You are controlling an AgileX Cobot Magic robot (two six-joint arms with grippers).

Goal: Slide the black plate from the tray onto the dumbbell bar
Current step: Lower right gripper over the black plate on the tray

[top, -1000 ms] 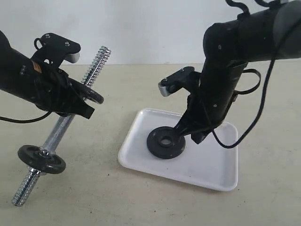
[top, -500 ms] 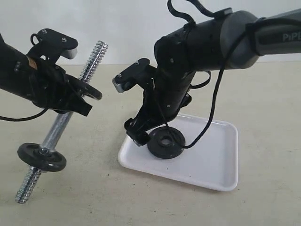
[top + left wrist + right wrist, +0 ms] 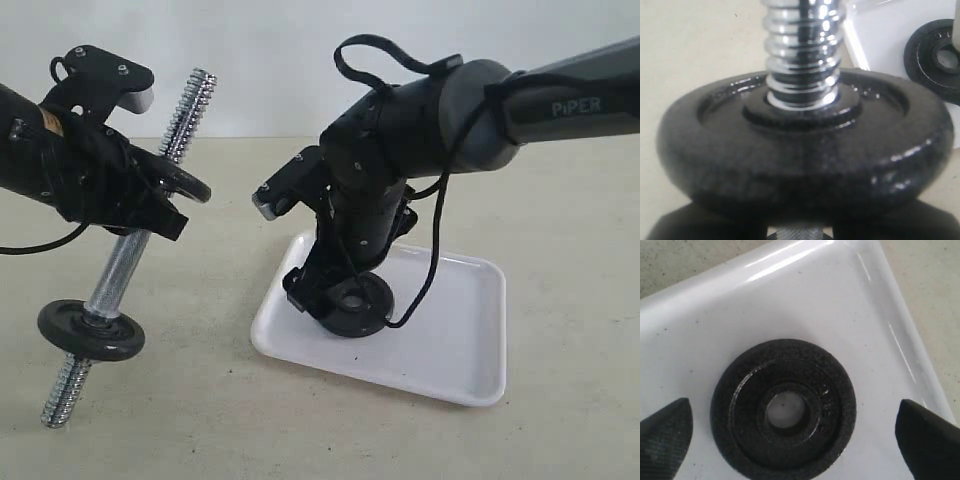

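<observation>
Your left arm (image 3: 45, 160) comes in from the left, held up and angled. Your left hand (image 3: 150, 205) is clamped on the dumbbell bar (image 3: 120, 270). Your right arm (image 3: 470, 100) reaches in from the right, wrist bent steeply down. Your right hand (image 3: 796, 437) points downward with its jaws spread wide, fingertips (image 3: 665, 435) far apart and gripping nothing.

The black plate (image 3: 742, 405) is grainy matt metal; the tray (image 3: 805, 305) glossy plastic; the dumbbell bar (image 3: 121, 270) shiny chrome.
</observation>
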